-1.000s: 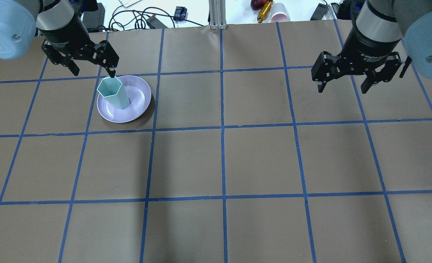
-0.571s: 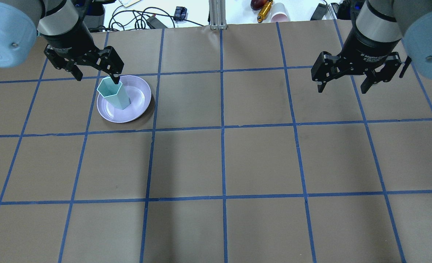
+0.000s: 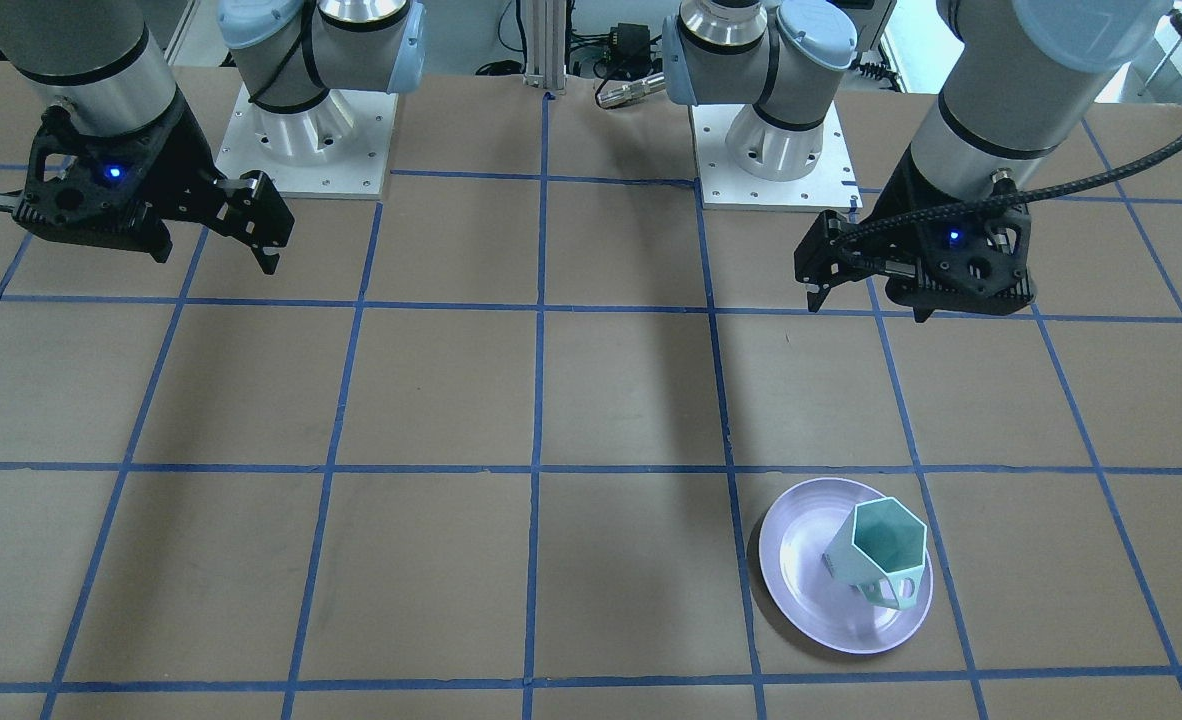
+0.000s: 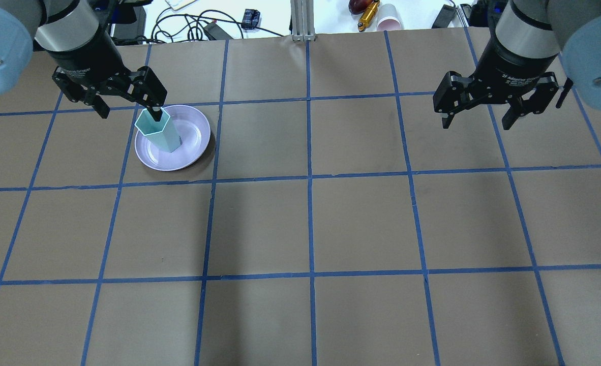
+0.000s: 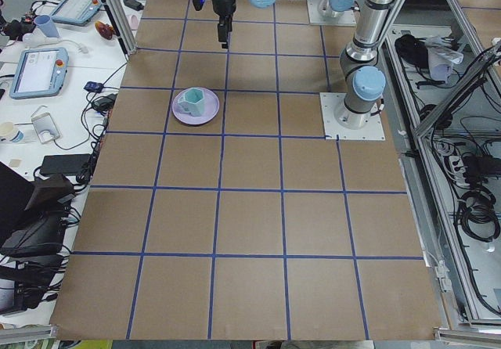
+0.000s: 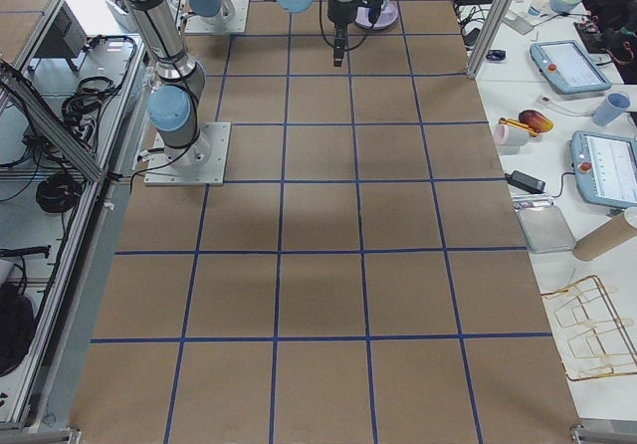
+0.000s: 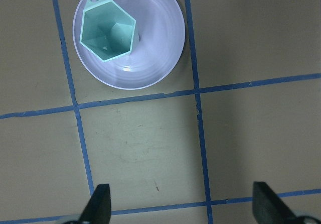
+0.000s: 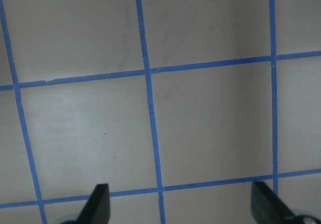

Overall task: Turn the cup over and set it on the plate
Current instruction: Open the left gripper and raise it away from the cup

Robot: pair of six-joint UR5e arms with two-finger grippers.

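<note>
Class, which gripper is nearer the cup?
Left. The left gripper hangs raised, just robot-side of the cup on the plate; the right gripper hangs far off to the right.

— How do the arms (image 3: 991, 90) look?
— Silver tubes, pale-blue joint caps (image 4: 598, 51), a screw (image 4: 596, 81) in each.
— The left gripper (image 4: 128, 113), the right gripper (image 4: 476, 124)?
— Black, white-lettered, blue-lit; a ribbed black cable (image 3: 1101, 180) feeds the left.

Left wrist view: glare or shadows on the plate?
Left wrist-mounted: soft glare patch on the plate below the cup, image sharp; overhead exterior: bright streaks inside the plate, dark shadow along its right edge; exterior front-facing: shadow on its left edge.
</note>
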